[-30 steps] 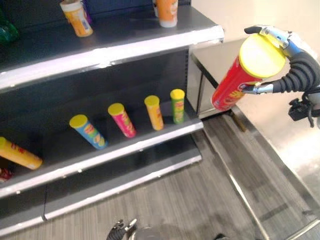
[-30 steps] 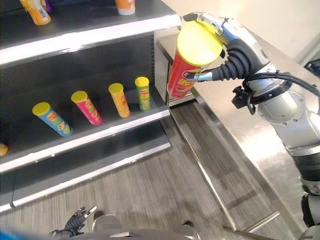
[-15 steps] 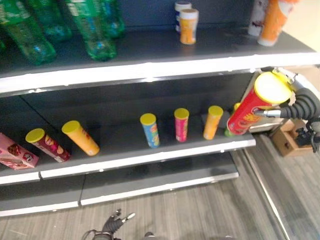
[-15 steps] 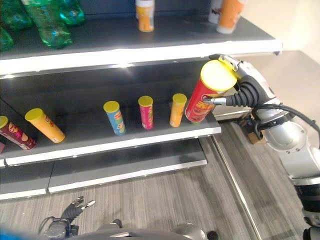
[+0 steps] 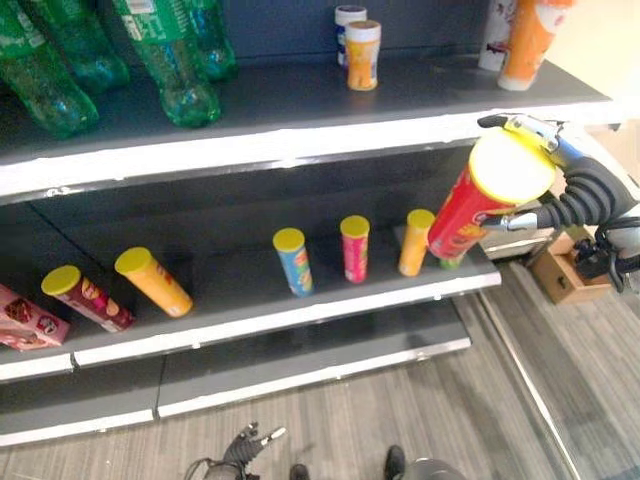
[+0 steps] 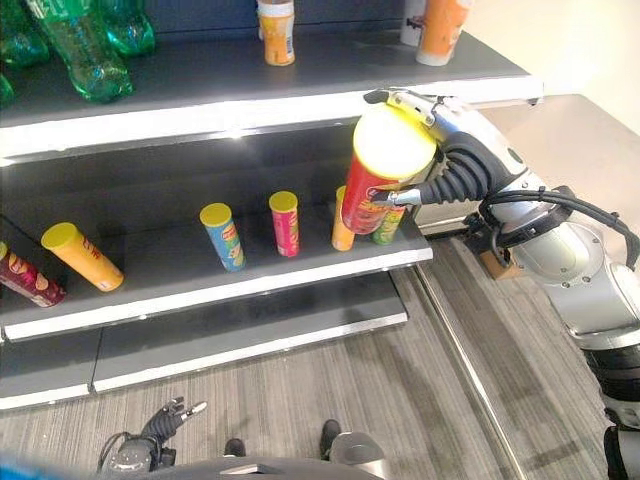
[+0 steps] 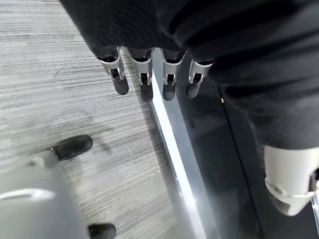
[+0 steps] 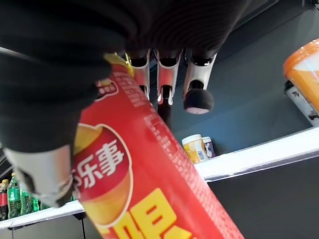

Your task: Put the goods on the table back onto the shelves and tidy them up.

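A tall red chip can (image 5: 478, 208) with a yellow lid hangs tilted in front of the right end of the middle shelf (image 5: 300, 318). My right hand (image 6: 462, 168) is shut on it; the right wrist view shows the fingers (image 8: 164, 74) and thumb wrapped round the red can (image 8: 149, 189). The can partly hides an orange can (image 5: 414, 243) and a green can (image 6: 388, 226) standing on that shelf. My left hand (image 6: 166, 424) hangs low over the floor, its fingers (image 7: 144, 74) straight and holding nothing.
The middle shelf also holds a pink can (image 5: 354, 248), a blue can (image 5: 292, 261), an orange can (image 5: 152, 282), a maroon can (image 5: 85, 297) and a pink box (image 5: 25, 320). Green bottles (image 5: 165, 60) and small tubs (image 5: 360, 50) fill the top shelf. A cardboard box (image 5: 560, 275) sits right.
The camera has swung from the table to face the shelves. My right hand has carried the red can left, so it now stands in front of the orange and green cans.
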### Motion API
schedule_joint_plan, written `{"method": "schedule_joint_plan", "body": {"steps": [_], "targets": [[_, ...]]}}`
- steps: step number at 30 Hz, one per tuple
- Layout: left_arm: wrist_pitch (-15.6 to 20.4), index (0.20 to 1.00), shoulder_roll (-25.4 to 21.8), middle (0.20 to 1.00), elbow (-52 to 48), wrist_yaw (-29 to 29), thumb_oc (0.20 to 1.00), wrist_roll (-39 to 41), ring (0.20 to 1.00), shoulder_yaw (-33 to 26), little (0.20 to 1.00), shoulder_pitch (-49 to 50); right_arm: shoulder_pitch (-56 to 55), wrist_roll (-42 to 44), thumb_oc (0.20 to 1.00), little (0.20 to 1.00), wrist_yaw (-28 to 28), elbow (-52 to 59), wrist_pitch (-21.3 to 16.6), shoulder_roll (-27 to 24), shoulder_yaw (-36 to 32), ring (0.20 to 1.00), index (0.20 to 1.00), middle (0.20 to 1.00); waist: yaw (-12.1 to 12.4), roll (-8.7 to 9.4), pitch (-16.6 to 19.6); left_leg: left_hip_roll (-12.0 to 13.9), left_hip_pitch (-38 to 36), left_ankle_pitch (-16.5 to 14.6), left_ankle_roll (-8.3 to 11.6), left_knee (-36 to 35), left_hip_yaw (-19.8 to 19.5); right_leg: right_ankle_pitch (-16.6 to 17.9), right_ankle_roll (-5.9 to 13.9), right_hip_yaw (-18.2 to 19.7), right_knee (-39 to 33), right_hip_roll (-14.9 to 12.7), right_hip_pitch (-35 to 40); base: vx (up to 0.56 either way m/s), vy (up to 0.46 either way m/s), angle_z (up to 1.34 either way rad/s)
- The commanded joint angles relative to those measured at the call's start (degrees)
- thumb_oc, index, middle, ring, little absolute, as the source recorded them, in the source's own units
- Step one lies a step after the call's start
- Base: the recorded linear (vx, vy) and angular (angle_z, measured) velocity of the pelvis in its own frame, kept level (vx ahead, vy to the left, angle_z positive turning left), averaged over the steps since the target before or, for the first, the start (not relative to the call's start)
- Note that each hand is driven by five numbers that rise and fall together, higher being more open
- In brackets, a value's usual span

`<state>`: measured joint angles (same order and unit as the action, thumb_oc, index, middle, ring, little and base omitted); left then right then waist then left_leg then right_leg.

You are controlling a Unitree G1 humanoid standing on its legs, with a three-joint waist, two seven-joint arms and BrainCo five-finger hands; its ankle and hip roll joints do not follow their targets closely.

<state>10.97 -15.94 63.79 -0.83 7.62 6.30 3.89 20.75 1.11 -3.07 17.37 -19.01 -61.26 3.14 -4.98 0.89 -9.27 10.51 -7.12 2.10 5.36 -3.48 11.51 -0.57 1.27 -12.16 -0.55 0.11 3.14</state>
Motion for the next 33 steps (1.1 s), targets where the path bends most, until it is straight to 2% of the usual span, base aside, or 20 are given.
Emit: {"method": "schedule_joint_plan", "body": {"steps": [1,4,7,8,9,10,13,15,16,17,18,19,21,22,25,29,30,31,32,33], "targets": [[1.5,1.000,-2.9,1.000,-0.6,0.3,1.000,-0.9,1.000,1.1,1.000,-2.6,3.2,5.8,0.200,0.200,-0.3,3.3,-1.9,1.8,1.0,0.200,0.200,0.200,1.7,6.08,1.4,-5.0,4.1,-9.0,0.95,13.9,2.0,0.4,3.22,-2.5,-3.4,-3.9,2.4,-0.10,-0.033,-0.04],[1.4,1.000,-2.2,1.000,-1.7,0.6,1.000,-0.1,1.000,1.3,1.000,-2.7,3.8,5.8,0.200,0.200,-0.8,3.1,-1.5,2.0,2.7,0.200,0.200,0.200,1.8,5.99,0.7,-3.6,6.8,-9.8,2.32,18.8,2.4,0.0,2.81,-3.1,-4.4,-4.2,3.4,-0.06,0.015,0.12],[1.4,1.000,-1.8,1.000,-2.4,0.6,1.000,0.1,1.000,1.0,1.000,-1.7,4.2,5.6,0.200,0.200,-2.0,3.8,-1.3,2.3,4.6,0.200,0.200,0.200,1.8,5.38,0.7,0.6,6.1,-8.5,3.02,17.6,3.2,0.1,3.22,-2.9,-4.4,-5.2,3.7,0.04,0.153,0.13],[1.8,1.000,-2.0,1.000,-2.4,1.2,1.000,0.3,1.000,0.7,1.000,-1.6,5.4,6.1,0.200,0.200,-2.6,3.8,-1.5,2.5,6.7,0.200,0.200,0.200,2.1,5.26,0.7,3.9,5.4,-5.8,3.76,15.0,0.8,0.5,3.79,-2.3,-4.1,-7.0,2.6,0.03,0.218,0.03],[1.8,1.000,-1.9,1.000,-2.4,1.2,1.000,0.3,1.000,0.7,1.000,-1.6,5.6,6.1,0.200,0.200,-2.5,3.7,-1.5,2.5,6.9,0.200,0.200,0.200,2.0,5.19,0.7,4.0,5.4,-5.7,3.86,14.8,0.8,0.5,3.75,-2.4,-4.1,-6.9,2.6,-0.03,0.382,-0.14],[2.2,1.000,-2.3,1.000,-2.4,1.8,1.000,0.7,1.000,0.4,1.000,-1.7,6.1,6.0,0.200,0.200,-2.7,3.0,-1.6,1.9,8.3,0.200,0.200,0.200,1.7,4.64,1.0,9.3,4.1,-0.3,5.03,10.8,-1.0,0.5,5.00,-2.2,-3.7,-8.8,0.8,-0.05,0.327,-0.15],[2.5,1.000,-2.8,1.000,-3.0,2.4,1.000,0.8,1.000,0.5,1.000,-1.7,5.0,5.5,0.200,0.200,-2.4,2.8,-1.6,0.7,8.1,0.200,0.200,0.200,1.1,2.82,1.7,15.0,3.1,8.4,7.42,5.3,-3.7,0.2,7.06,-1.6,-3.3,-10.9,-0.2,-0.02,0.441,-0.08],[2.4,1.000,-3.3,1.000,-3.5,2.6,1.000,0.6,1.000,0.9,1.000,-1.8,3.6,5.1,0.200,0.200,-2.4,2.5,-1.4,0.1,7.1,0.200,0.200,0.200,1.1,1.59,1.8,16.2,3.1,11.7,8.87,4.3,-5.2,0.2,8.10,-1.6,-2.4,-12.4,-0.4,0.01,0.407,0.12],[2.3,1.000,-3.4,1.000,-4.0,2.5,1.000,0.6,1.000,1.2,1.000,-1.6,3.0,4.8,0.200,0.200,-2.3,2.6,-1.1,0.0,6.4,0.200,0.200,0.200,1.3,1.10,1.9,15.5,3.2,10.7,9.00,4.5,-6.9,0.4,8.44,-1.3,-1.5,-13.1,-0.5,0.05,0.381,0.18],[2.2,1.000,-3.6,1.000,-4.2,2.2,1.000,0.4,1.000,1.4,1.000,-1.5,2.1,4.5,0.200,0.200,-2.5,2.9,-0.9,-0.1,5.5,0.200,0.200,0.200,1.2,0.68,2.2,14.5,3.0,8.1,9.17,4.6,-7.7,0.6,8.81,-1.2,-0.3,-14.2,-0.3,0.05,0.264,0.21],[2.2,1.000,-3.6,1.000,-4.2,2.2,1.000,0.4,1.000,1.5,1.000,-1.5,1.8,4.6,0.200,0.200,-2.5,3.0,-0.9,-0.1,5.3,0.200,0.200,0.200,1.2,0.75,2.2,14.4,3.1,7.9,9.13,4.8,-7.8,0.5,8.89,-1.2,-0.2,-14.3,-0.2,0.08,0.377,0.18],[2.3,1.000,-3.8,1.000,-4.5,2.1,1.000,0.1,1.000,2.1,1.000,-1.7,1.3,3.9,0.200,0.200,-2.4,2.9,-0.5,0.3,4.3,0.200,0.200,0.200,1.1,0.50,2.1,12.5,3.2,3.3,8.88,5.5,-7.5,1.3,9.57,-1.2,1.3,-16.9,0.3,0.05,0.246,0.42],[2.3,1.000,-3.8,1.000,-4.5,2.1,1.000,0.1,1.000,2.1,1.000,-1.7,1.2,3.9,0.200,0.200,-2.4,2.9,-0.5,0.3,4.2,0.200,0.200,0.200,1.2,0.71,2.0,12.2,3.3,3.0,8.75,5.8,-7.5,1.2,9.70,-1.1,1.4,-17.1,0.3,0.06,0.373,0.50],[2.3,1.000,-4.7,1.000,-3.9,2.1,1.000,-1.5,1.000,2.5,1.000,-2.7,-1.6,2.7,0.200,0.200,-2.0,1.5,0.5,2.5,1.9,0.200,0.200,0.200,0.7,1.02,2.4,7.9,0.6,-3.5,7.60,2.1,-4.6,5.4,12.48,-1.1,2.6,-22.5,-0.4,0.06,0.587,0.23],[2.1,1.000,-6.4,1.000,-4.6,2.1,1.000,-1.2,1.000,2.0,1.000,-3.0,-0.3,1.5,0.200,0.200,-1.8,1.3,1.1,4.3,3.6,0.200,0.200,0.200,1.7,1.90,1.7,2.7,-1.3,-4.3,4.52,-1.3,-1.8,14.0,13.51,-2.1,5.1,-27.2,-3.6,-0.01,0.443,0.04],[1.9,1.000,-7.2,1.000,-4.2,1.7,1.000,-1.9,1.000,1.0,1.000,-2.4,0.2,0.5,0.200,0.200,-1.6,1.3,1.7,5.6,4.0,0.200,0.200,0.200,2.1,1.61,1.1,-0.8,-1.9,-6.3,2.40,-1.5,-0.6,16.1,12.94,-5.4,7.5,-30.5,-4.7,-0.03,0.321,-0.20],[1.5,1.000,-7.6,1.000,-3.7,1.2,1.000,-2.8,1.000,1.1,1.000,-2.4,-0.1,0.6,0.200,0.200,-1.8,1.2,1.7,6.3,4.3,0.200,0.200,0.200,1.1,1.52,-0.1,-1.8,-2.4,-6.2,1.14,-1.5,-1.2,14.1,11.25,-3.1,12.0,-28.1,-6.0,-0.01,0.308,0.04],[1.5,1.000,-7.6,1.000,-3.7,1.2,1.000,-2.8,1.000,1.1,1.000,-2.4,0.0,0.6,0.200,0.200,-1.8,1.2,1.7,6.3,4.3,0.200,0.200,0.200,1.1,1.60,0.0,-1.8,-2.2,-6.0,1.12,-1.5,-1.1,14.2,11.15,-3.0,12.1,-28.2,-6.3,-0.01,0.261,0.18],[1.4,1.000,-7.7,1.000,-3.4,1.2,1.000,-2.7,1.000,1.0,1.000,-2.5,-0.5,0.8,0.200,0.200,-1.8,1.0,1.8,6.6,4.3,0.200,0.200,0.200,0.8,1.44,-0.4,-1.9,-2.3,-5.9,0.71,-1.5,-1.3,12.6,10.73,-0.5,13.4,-25.4,-7.6,0.01,0.189,0.27],[1.1,1.000,-7.6,1.000,-3.1,1.1,1.000,-2.5,1.000,0.6,1.000,-2.6,-0.2,1.2,0.200,0.200,-1.8,0.8,1.5,7.2,4.6,0.200,0.200,0.200,0.9,1.04,-0.5,-2.3,-2.2,-5.5,0.06,-1.5,-1.2,8.6,10.26,0.0,14.1,-21.0,-8.5,0.02,0.185,0.14]]}}
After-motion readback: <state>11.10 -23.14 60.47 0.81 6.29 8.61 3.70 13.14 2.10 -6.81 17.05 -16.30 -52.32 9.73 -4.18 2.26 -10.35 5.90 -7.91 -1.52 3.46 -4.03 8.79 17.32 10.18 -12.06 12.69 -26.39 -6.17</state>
